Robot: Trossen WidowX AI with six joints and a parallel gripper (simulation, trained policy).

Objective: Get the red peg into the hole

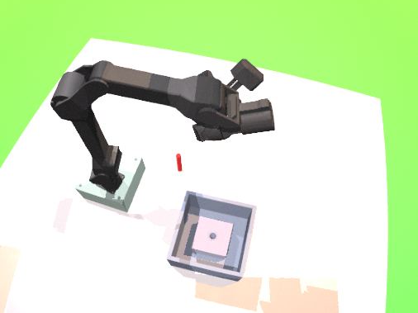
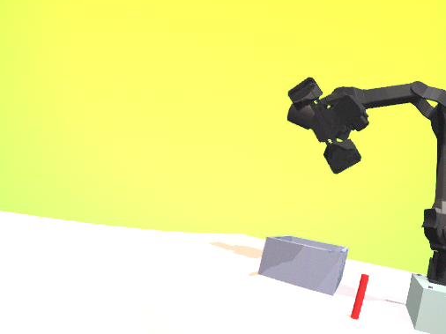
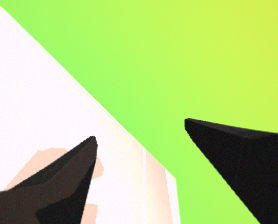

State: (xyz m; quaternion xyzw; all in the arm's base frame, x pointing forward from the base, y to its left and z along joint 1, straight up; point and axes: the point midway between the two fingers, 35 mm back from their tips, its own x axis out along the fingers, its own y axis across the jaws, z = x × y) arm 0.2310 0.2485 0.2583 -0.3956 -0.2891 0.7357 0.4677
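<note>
The red peg (image 1: pixel 178 163) (image 2: pixel 360 297) stands upright on the white table, outside the box and between it and the arm. The open box (image 1: pixel 206 269) (image 2: pixel 300 263) is grey-blue. The pale pink plate (image 1: pixel 204 246) lies at its bottom, with an empty round hole (image 1: pixel 212 235) near the middle. My gripper (image 1: pixel 229 103) (image 2: pixel 323 124) (image 3: pixel 140 129) is open, its fingers wide apart with nothing between them. It is raised high above the table, well above the peg and the box, and tilted. The peg and box do not show in the wrist view.
The arm's pale green base (image 1: pixel 134 188) (image 2: pixel 419 304) stands on the white table (image 1: pixel 322 163) (image 2: pixel 132 285), to the left of the peg in the top view. The table's edge and the green floor beyond it show in the wrist view.
</note>
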